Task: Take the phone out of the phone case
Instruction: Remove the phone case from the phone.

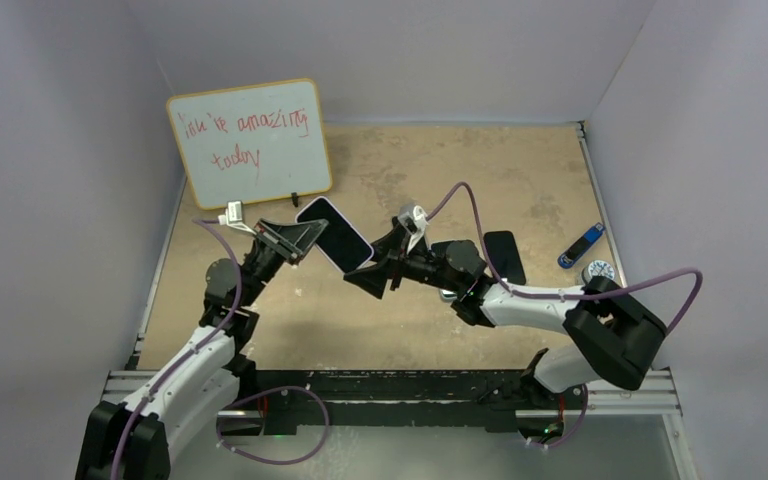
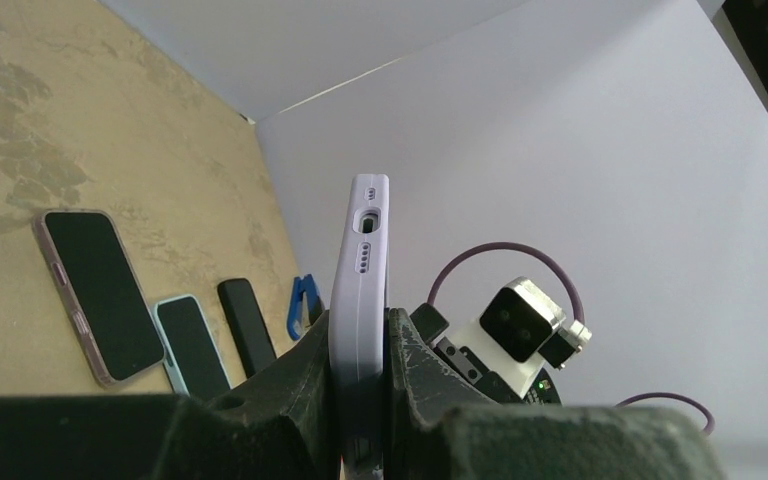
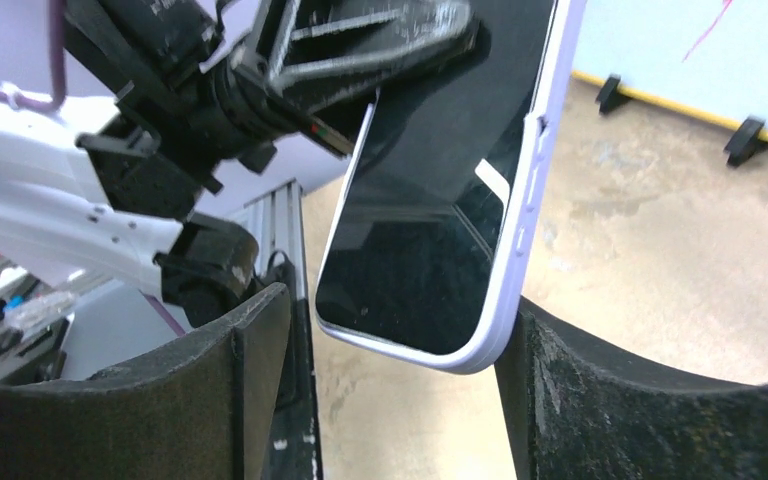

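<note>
Above the bench (image 1: 520, 170), your left fingers (image 2: 295, 385) clamp the cased phone (image 3: 430, 200); right fingers (image 3: 215, 400) stand open astride its free end. Separation not begun. Next: close on the case (image 2: 358, 290) edge and peel.

Only readable writing: red marker handwriting on whiteboard (image 1: 250, 142), propped on counter (image 1: 410, 170) just beyond left claw (image 1: 303, 235) and slightly to its left.
- Two lines, lowercase, slanted.
- Upper line: first word scrawled, looks like "you're", then "amazing".
- Lower line: "today".

Right wrist view: corner of same whiteboard (image 3: 690, 40) beyond right claw (image 3: 395, 390), to upper right. Shows a few red strokes, too partial to read.
</note>
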You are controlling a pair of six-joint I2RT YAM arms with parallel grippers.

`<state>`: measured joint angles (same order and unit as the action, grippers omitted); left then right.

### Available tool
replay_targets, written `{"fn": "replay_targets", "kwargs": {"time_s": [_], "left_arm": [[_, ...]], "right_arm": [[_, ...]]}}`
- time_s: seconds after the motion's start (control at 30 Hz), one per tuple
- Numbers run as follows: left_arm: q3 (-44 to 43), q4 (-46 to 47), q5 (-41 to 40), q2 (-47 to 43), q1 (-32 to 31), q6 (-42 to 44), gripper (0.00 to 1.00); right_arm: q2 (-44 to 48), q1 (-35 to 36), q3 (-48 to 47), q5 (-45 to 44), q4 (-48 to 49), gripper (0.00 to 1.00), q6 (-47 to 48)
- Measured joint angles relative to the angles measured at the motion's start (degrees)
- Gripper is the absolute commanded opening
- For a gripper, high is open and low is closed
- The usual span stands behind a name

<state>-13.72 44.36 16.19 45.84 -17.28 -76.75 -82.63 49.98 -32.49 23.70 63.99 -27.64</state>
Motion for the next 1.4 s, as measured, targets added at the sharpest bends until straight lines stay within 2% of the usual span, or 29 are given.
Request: {"fn": "replay_targets", "kwargs": {"time_s": [0.6, 0.83, 1.4], "left_arm": [[1.53, -0.74, -0.11, -4.59, 0.02, -0.11, 0.00], [2.38, -0.63, -1.18, -4.59, 0.02, -0.68, 0.00], [4.85, 3.32, -2.95, -4.63, 0.02, -2.89, 0.00]], "right_arm": [[3.85, -0.17, 3.82, -5.18, 7.48, 0.78, -3.13], [1.29, -0.17, 3.85, -4.96, 13.25, 0.79, -4.92], [-1.77, -0.15, 3.85, -3.56, 17.90, 0.76, -7.78]]}}
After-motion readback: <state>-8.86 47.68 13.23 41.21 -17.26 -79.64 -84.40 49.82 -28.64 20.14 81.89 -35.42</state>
